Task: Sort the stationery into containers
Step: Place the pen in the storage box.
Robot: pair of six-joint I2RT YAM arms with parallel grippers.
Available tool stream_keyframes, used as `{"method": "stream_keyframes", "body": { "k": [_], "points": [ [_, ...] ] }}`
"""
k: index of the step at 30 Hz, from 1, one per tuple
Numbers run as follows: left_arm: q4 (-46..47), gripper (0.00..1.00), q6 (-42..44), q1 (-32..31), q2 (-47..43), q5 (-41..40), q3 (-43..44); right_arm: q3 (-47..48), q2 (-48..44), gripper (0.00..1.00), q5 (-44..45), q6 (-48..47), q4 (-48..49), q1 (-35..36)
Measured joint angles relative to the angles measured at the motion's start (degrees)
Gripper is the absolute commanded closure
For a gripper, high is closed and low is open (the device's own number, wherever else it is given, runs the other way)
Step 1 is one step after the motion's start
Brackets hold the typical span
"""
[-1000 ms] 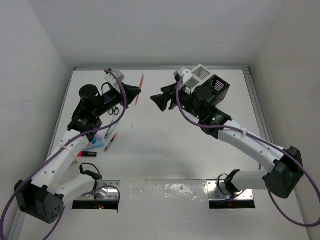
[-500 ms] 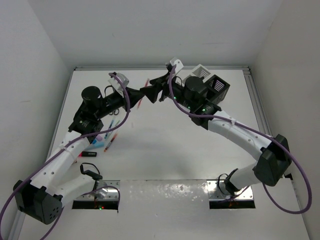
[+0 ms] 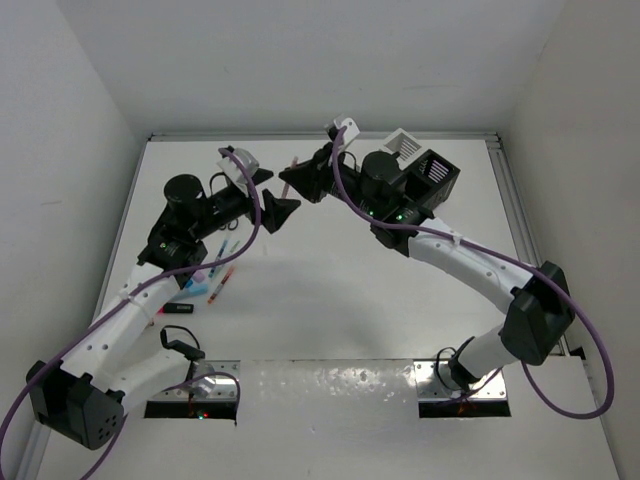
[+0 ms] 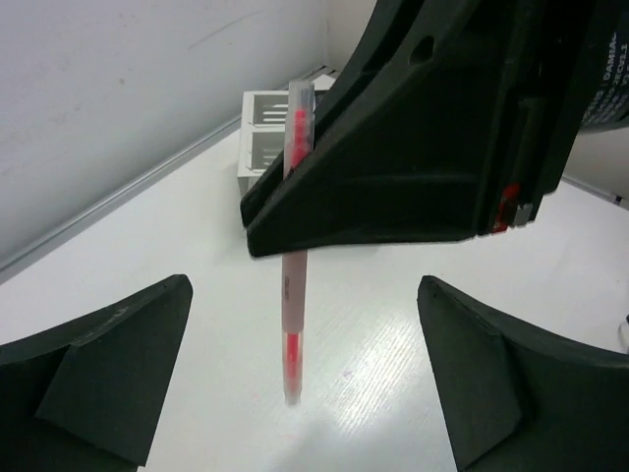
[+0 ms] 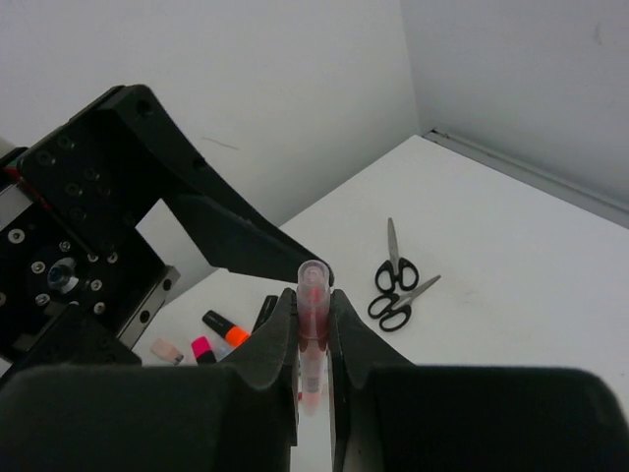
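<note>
Top view overhead; wrist views close, sharing pen [image 4: 291,315].

I have my left gripper [image 3: 272,193] spread wide, arm stretched forward; my right gripper [image 5: 313,313], directly facing it, pinches a pen [image 5: 313,278] tight.

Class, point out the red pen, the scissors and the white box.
red pen [image 4: 292,315], left wrist view, lower barrel.
scissors [image 5: 393,264], right wrist view, pivot.
white box [image 4: 260,131], left wrist view, divider wall.
</note>
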Motion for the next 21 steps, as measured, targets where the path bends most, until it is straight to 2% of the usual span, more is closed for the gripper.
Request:
{"method": "stream_keyframes", "body": {
  "k": [6, 15, 21],
  "points": [
    [-0.2, 0.0, -0.2, 0.0, -1.1, -2.2, -1.3, 0.0, -0.2, 1.0, 1.9, 0.0, -2.4, -5.0],
    [-3.8, 0.0, -0.8, 0.0, -5.6, -15.2, -4.5, 2.9, -0.4, 1.0, 16.4, -3.3, -16.9, -26.6],
    [-10.1, 0.0, -1.8, 0.5, -5.3, -24.1, -6.1, 8.1, 5.9, 1.0, 23.6, -4.3, -18.0, -38.9]
  ]
}}
